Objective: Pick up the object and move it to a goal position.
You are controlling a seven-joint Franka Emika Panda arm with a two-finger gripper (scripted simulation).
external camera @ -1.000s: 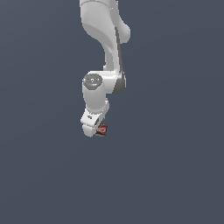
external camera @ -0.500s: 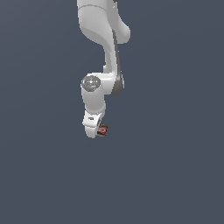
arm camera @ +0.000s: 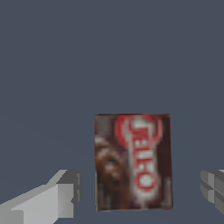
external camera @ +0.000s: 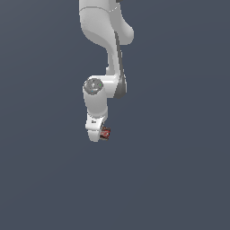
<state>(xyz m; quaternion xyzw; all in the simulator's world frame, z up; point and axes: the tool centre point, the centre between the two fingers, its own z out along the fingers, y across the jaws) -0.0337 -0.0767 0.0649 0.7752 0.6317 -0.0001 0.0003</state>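
The arm [external camera: 104,58] has a smooth white shell with a soft sheen, like moulded plastic, with dark grey bands at its joints and a dull grey disc on one joint. The gripper [external camera: 99,134] is the same smooth white, though its fingers [arm camera: 48,201] look matt pale grey close up, flat-faced and blocky. The box [arm camera: 132,162] looks like printed card, dark brown with a red label and pale letters, matt and blurry, and the grey ground [external camera: 179,179] is plain and flat without shine.

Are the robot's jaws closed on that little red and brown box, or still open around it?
Open. In the wrist view a finger stands on each side of the box, with bare floor showing in both gaps, so neither touches it.
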